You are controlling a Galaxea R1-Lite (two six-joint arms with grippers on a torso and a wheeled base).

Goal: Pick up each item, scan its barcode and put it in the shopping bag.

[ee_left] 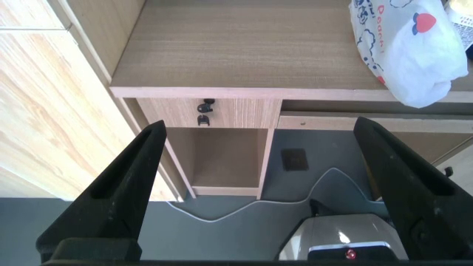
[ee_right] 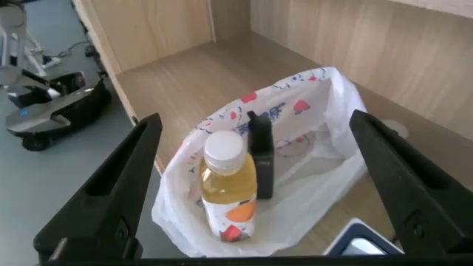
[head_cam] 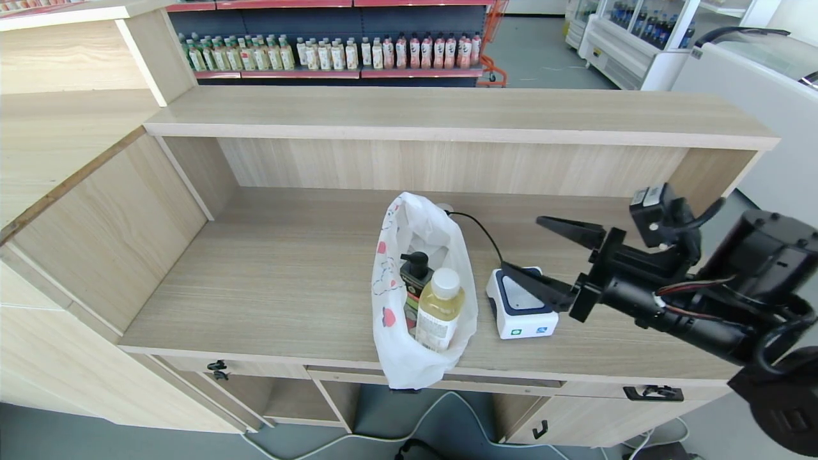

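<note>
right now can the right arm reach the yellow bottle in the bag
Probably yes: the right gripper is open beside the bag, whose mouth gapes, and the yellow bottle stands inside, cap exposed.

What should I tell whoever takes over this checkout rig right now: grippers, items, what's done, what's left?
Right gripper: fingers open, holding nothing, above the scanner, just right of the shopping bag.
Left gripper: fingers open, holding nothing, raised in front of the counter edge.
Things: yellow drink bottle and dark pump bottle stand upright inside the shopping bag on the counter.
Done: both bottles are bagged.
Left: check whether more items are due; if not, the job looks finished.
</note>
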